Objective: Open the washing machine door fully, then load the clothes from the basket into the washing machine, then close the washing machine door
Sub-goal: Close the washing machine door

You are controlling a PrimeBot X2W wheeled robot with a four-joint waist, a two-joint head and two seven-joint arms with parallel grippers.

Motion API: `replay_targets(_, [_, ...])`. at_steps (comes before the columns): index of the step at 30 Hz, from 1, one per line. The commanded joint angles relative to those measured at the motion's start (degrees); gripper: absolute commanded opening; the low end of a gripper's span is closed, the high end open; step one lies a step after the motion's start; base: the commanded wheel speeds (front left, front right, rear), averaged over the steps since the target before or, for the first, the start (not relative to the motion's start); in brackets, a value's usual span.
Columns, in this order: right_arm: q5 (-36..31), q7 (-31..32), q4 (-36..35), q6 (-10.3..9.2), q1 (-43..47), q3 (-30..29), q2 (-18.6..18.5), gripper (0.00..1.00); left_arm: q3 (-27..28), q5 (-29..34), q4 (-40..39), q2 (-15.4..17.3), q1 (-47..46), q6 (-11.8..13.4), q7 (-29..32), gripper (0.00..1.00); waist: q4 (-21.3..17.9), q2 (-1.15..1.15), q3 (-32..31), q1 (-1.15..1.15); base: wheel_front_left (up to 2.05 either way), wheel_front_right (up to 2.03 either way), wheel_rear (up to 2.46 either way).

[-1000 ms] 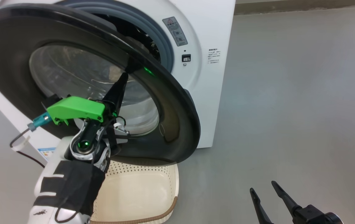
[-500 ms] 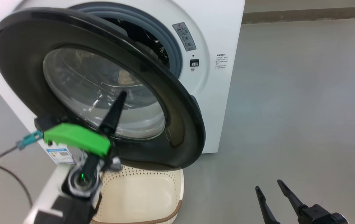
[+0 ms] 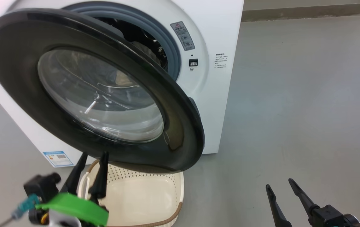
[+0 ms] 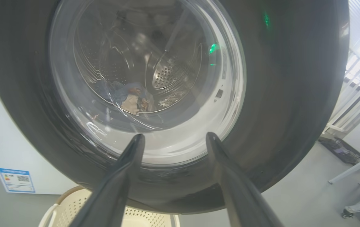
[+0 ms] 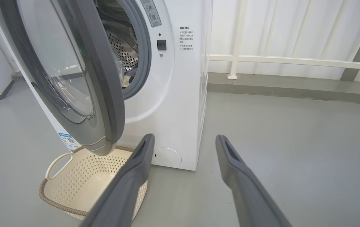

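One white washing machine (image 3: 211,94) stands on the grey floor, and its single round washing machine door (image 3: 16,63) is swung partway out, with the black rim hanging over the far end of the one cream basket (image 3: 167,201) on the floor in front. Through the door glass, one bundle of clothes (image 4: 129,97), blue and cream, lies in the steel drum; the separate pieces cannot be counted. There are two claws. The left claw (image 3: 95,154) is just below the door rim, fingers spread and grasping nothing. The right claw (image 3: 279,183) is well apart over bare floor, also spread and grasping nothing. One blue label sticker (image 3: 58,158) sits low on the machine.
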Motion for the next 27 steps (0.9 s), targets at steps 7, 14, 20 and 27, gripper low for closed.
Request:
replay_targets(7, [0.46, -0.28, -1.71, 0.09, -1.59, 1.35, -0.55, 1.0, 13.86, 20.6, -8.47, -5.64, 9.16, -0.58, -0.76, 1.0, -0.29, 0.0, 0.01, 0.0, 0.0, 0.0, 0.0])
replay_targets(14, [0.86, -0.28, -1.6, 0.09, -2.01, 1.68, -0.55, 1.0, 23.61, 30.09, -10.87, -9.62, 16.47, -1.06, -0.77, 1.0, -0.9, 0.0, -0.85, 0.0, 0.0, 0.0, 0.0])
replay_targets(20, [0.84, -0.28, -1.58, 0.09, -1.55, 1.06, -0.55, 1.0, 26.68, 32.57, -11.36, -11.11, 19.79, -1.94, -0.77, 1.0, -0.22, 0.0, -1.52, 0.0, 0.0, 0.0, 0.0])
replay_targets(27, [0.69, -0.28, -2.54, 0.09, -1.37, -1.4, -0.55, 1.0, 27.61, 33.49, -12.14, -11.7, 20.07, -2.39, -0.77, 1.0, 0.72, 0.0, -1.68, 0.0, 0.0, 0.0, 0.0])
